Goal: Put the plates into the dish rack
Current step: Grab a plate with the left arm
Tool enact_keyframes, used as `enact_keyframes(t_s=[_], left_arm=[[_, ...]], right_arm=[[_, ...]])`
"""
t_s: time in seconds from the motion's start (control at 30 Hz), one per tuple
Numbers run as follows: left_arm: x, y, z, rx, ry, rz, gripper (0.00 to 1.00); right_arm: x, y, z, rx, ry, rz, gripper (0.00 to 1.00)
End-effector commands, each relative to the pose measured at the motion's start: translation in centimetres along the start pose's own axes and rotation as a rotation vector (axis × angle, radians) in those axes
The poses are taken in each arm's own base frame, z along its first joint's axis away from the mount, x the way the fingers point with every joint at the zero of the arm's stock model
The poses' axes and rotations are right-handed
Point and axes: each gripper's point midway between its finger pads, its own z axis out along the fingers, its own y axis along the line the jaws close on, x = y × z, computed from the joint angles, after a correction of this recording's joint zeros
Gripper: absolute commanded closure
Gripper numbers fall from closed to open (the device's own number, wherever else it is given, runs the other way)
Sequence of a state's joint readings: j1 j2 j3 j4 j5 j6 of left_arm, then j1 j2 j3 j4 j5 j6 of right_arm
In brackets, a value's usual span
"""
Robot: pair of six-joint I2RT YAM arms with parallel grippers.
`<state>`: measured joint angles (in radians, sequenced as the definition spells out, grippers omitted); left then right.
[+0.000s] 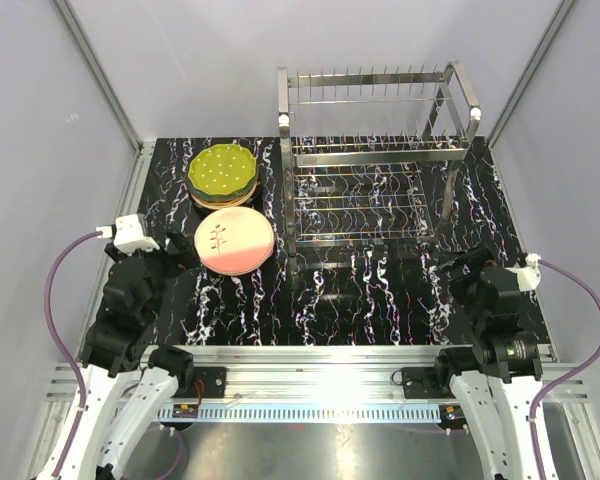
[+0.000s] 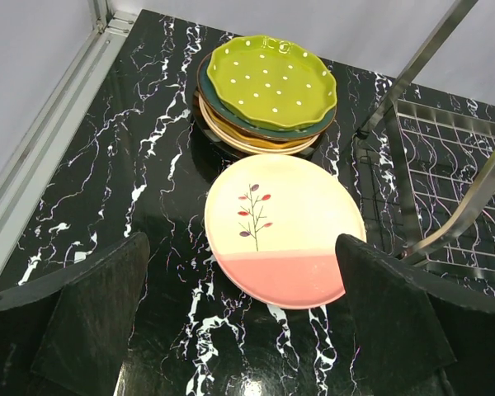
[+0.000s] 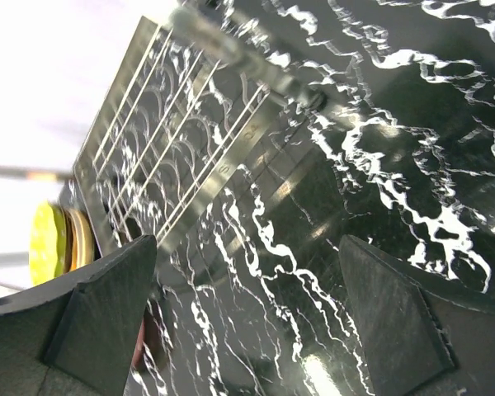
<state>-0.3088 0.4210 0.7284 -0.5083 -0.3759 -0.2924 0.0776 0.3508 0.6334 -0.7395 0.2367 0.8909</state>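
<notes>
Left gripper point(image 1: 177, 250) is hovering over the near-left part of the black, white-veined marble-pattern table point(image 1: 360, 300), its two dark fingers point(image 2: 91, 305) spread wide apart and gripping nothing. Seen from the left wrist, the jaws are framing one round plate, cream on the far half with a small twig motif and pink on the near half point(image 2: 285, 227). This plate is lying flat on the table just ahead of the fingers, without touching them.

Behind it, toward the far-left corner, one stack of round plates point(image 1: 222, 172) is sitting. A lime-green plate with white dots point(image 2: 271, 82) is lying on top. Below it a dark teal rim, an orange rim and a pale cream rim are showing, making at least four plates. Whether more are lying underneath, I cannot tell. The stack and the single plate are sitting close together, with their edges nearly meeting.

To the right of both, one shiny two-tier metal wire dish rack point(image 1: 380, 150) is standing across the far-right half of the table. A row of thin upright tines, too fine to count, is running along its top tier.

Near the near-right edge, the right gripper point(image 1: 448, 270) is hanging above bare table. Its two fingers point(image 3: 396, 322) are likewise released wide and are pointing toward the rack's lower grid point(image 3: 173, 140).
</notes>
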Motion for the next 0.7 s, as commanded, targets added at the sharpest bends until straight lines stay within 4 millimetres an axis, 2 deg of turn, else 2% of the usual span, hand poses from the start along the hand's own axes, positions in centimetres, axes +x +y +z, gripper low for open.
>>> enact_keyframes(t_s=[0.0,0.13,0.3,0.37,0.4,0.43,0.5,0.6,0.67], left_arm=[[-0.6,0.3,0.1,-0.026,-0.025,-0.031,0.01],[-0.4,0.3,0.3,-0.034,-0.015,-0.029,0.01],[-0.1,0.1,0.5,-0.026,-0.005,-0.025,0.01],[0.1,0.0,0.5,-0.014,-0.002,-0.024,0.01],[0.2,-0.1,0.6,-0.009,0.000,-0.020,0.01],[0.2,-0.1,0.6,-0.010,0.000,-0.017,0.01],[0.5,0.2,0.8,-0.030,0.007,-0.011,0.01],[1.4,0.5,1.7,-0.067,0.060,0.013,0.01],[2.7,0.5,2.5,-0.087,0.122,0.037,0.01]], right_arm=[[-1.4,-1.5,0.0,0.081,-0.096,0.120,0.00],[-1.6,-0.8,-0.6,0.010,-0.112,0.121,0.00],[-0.7,0.0,-0.8,-0.089,-0.097,0.135,0.00],[-0.5,0.6,-1.5,-0.161,-0.097,0.096,0.00],[0.6,1.2,-1.7,-0.215,-0.050,0.069,0.00],[0.3,2.3,-2.4,-0.297,-0.065,0.060,0.00],[1.3,3.7,-3.2,-0.411,-0.026,0.025,0.00],[2.2,4.4,-3.4,-0.420,0.045,0.006,0.00],[2.6,4.0,-2.9,-0.371,0.077,-0.030,0.00]])
